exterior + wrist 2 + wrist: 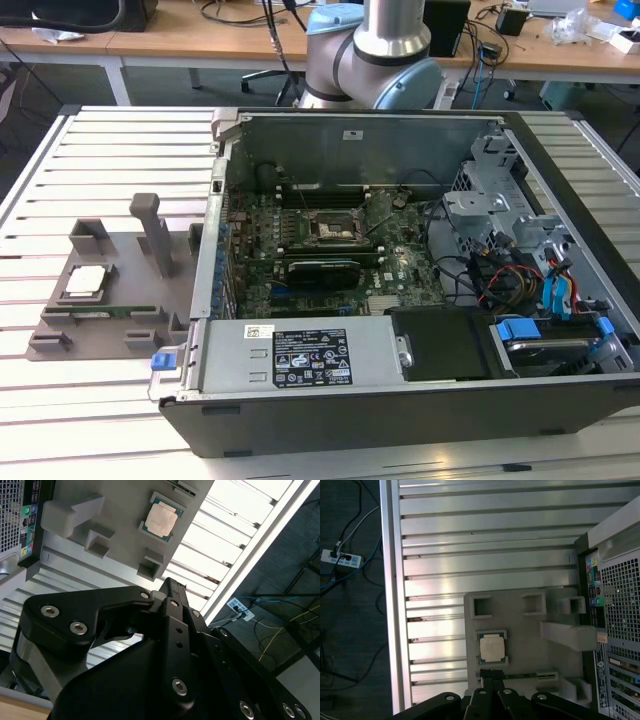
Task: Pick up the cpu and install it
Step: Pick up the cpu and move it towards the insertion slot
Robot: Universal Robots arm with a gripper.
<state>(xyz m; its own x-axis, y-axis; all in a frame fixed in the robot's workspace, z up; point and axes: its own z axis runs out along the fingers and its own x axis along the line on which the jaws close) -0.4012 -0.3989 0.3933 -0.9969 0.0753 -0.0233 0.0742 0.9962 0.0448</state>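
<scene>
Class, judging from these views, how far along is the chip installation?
Nothing looks done yet: the chip lies in its grey holder, outside the computer case. In hand: the end effector hangs near the chip, not touching it. Pickup and installation both remain.

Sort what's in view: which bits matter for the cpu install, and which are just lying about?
For the job:
- cpu, sitting in the grey holder
- motherboard socket
- gripper

Lying about:
- memory stick, on the same holder
- power strip, on the floor
</scene>
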